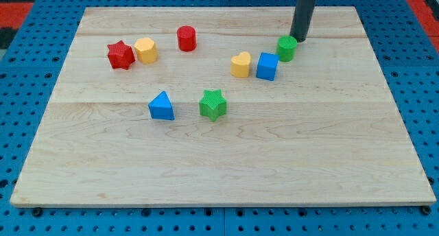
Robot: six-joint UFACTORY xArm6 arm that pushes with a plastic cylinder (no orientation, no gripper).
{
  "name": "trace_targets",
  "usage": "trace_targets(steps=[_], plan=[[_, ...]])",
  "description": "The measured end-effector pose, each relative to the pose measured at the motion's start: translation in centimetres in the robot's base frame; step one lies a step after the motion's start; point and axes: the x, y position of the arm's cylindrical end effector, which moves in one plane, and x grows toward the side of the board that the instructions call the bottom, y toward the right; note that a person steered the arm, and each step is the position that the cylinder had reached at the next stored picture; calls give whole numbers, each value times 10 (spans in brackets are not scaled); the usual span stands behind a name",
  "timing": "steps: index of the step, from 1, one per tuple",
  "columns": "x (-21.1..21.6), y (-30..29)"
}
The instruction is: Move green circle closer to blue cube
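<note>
The green circle (287, 48) is a short green cylinder toward the view's upper right of the wooden board. The blue cube (267, 66) sits just below and to the left of it, with a small gap between them. My tip (300, 39) is at the green circle's upper right edge, touching or nearly touching it. The dark rod rises from there out of the view's top.
A yellow heart block (241, 64) sits just left of the blue cube. A green star (213, 104) and a blue triangle (162, 106) lie mid-board. A red cylinder (186, 38), a yellow hexagon (145, 50) and a red star (121, 55) lie at upper left. The board's edge (219, 203) borders blue pegboard.
</note>
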Motion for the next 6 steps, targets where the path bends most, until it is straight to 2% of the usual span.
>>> trace_targets(steps=[2, 6], plan=[[0, 25], [15, -20]])
